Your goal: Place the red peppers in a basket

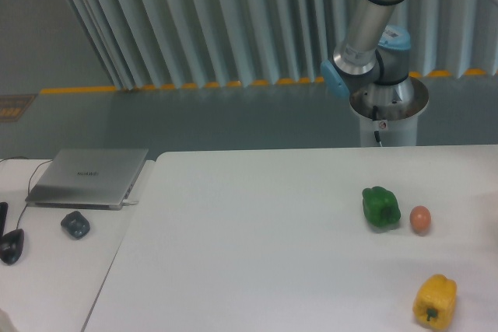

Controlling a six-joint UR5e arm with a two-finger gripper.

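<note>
The red peppers are out of view, and so is any basket. My gripper lies outside the frame too; only the arm's base and lower joints [372,44] show at the back right, behind the white table [257,254]. On the table's right side lie a green bell pepper [380,207], a small orange-brown egg-like ball [420,219] just right of it, and a yellow bell pepper [435,299] near the front right corner.
A closed grey laptop [89,177] rests on a second table at the left, with a dark mouse [75,225] and another dark object [76,223] in front of it. The arm's round pedestal [387,110] stands behind the table's far edge.
</note>
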